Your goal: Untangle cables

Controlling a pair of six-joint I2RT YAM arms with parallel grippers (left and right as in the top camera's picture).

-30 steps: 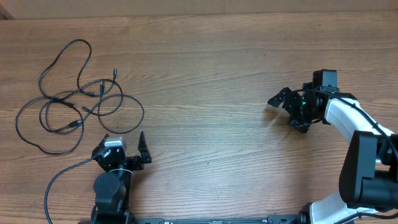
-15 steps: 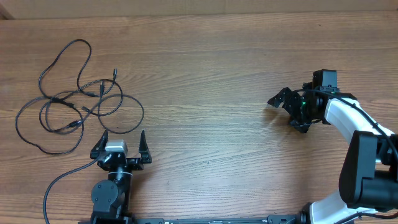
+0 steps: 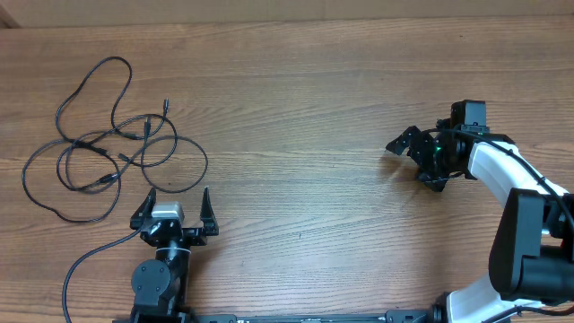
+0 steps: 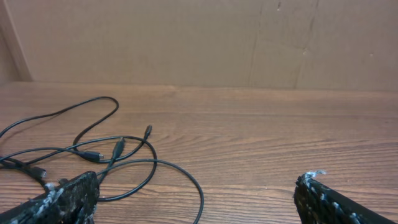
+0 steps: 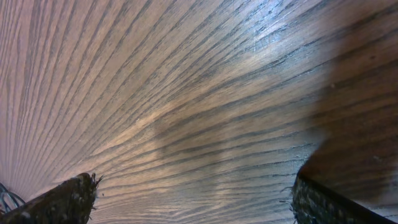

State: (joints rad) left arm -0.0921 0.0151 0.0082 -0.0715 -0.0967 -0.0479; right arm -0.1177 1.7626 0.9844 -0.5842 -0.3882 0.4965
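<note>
Sprawling across the far left of the wooden surface [image 3: 296,99], the cables [image 3: 94,141] lie as one loose black tangle of overlapping loops, with one long loop reaching toward the back edge and a wide one curving out to the left. Several small plug ends show among the crossings, and one plug [image 3: 166,106] points away from the bundle toward the back. Just to the right of and nearer than this tangle, the left gripper [image 3: 176,199] is raised above the surface at the front edge, its fingers [image 4: 68,199] spread wide with nothing between them. The nearest loop of cable lies just ahead of its fingertips, but lower down, and does not touch them. The left wrist view shows that loop curving over the wood in front of the open fingers, the rest of the cords trailing off to the left, and a plain cardboard wall [image 4: 205,43] standing behind the surface. The middle of the surface shows only wood grain. Far to the right, well apart from the cables, the right gripper [image 3: 414,163] points leftward, tilted close over the wood. Its fingers [image 5: 62,202] are likewise spread wide and hold nothing, with only grain visible between them.
</note>
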